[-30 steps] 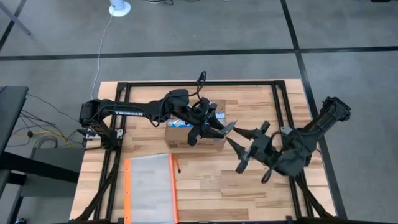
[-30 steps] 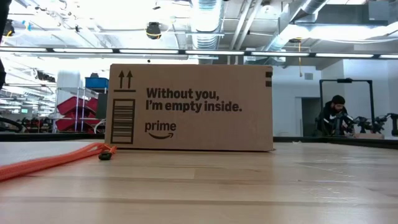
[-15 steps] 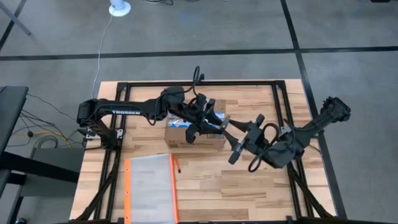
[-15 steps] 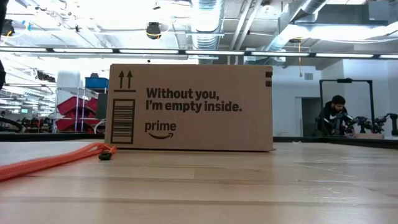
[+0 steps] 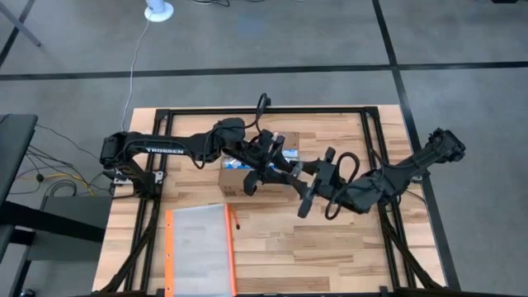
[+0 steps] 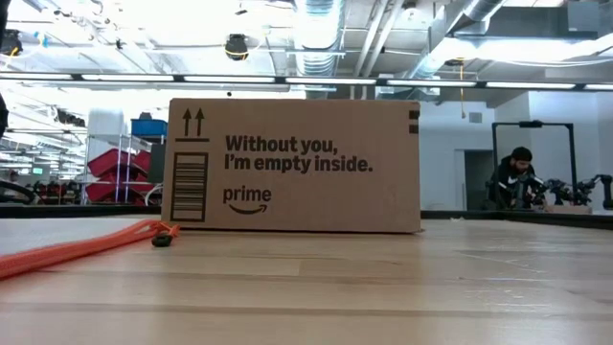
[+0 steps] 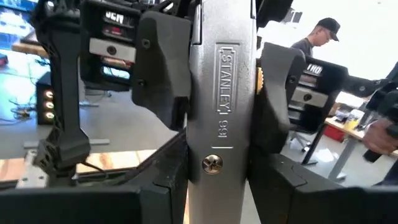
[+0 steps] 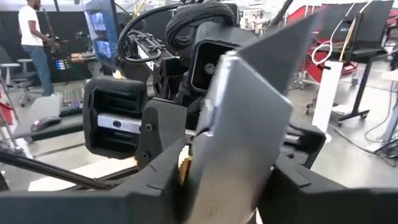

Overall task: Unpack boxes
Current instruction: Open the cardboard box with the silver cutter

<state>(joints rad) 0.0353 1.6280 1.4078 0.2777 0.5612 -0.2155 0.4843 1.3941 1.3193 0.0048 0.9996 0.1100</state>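
At mid-desk, toward the left arm's side of centre: one cardboard box [image 5: 238, 181], brown, closed, lying flat. Its printed long face is turned to the low camera. Its long axis runs across the desk [image 5: 330, 256], from the left arm's side toward the right arm's.

Item, left hand [image 5: 266, 165]: reaching in above the box's top, at its end nearer the right arm. Its fingers are closed on the silver body of a utility knife [image 7: 221, 93], which stands upright between them in the left wrist view.

Item, right hand [image 5: 316, 181]: just beside the box's end and level with the left hand, which it faces. Its fingers are closed in, one on either side of the knife's far end. The right wrist view shows the metal gripped between them.

Governing relation: the knife bridges the two hands. The box lies directly below the left hand and to the side of the right hand, toward the left arm. The left hand is the nearer to the box top and its taped seam. Judged step: either the knife passes between the hands or it is being steadied before a cut along the seam. The box is not yet opened.

Also present: a clear pouch [image 5: 198, 247] with orange edging, flat on the desk nearer the front and well apart from the box; a person [image 6: 517, 177] in the room beyond.
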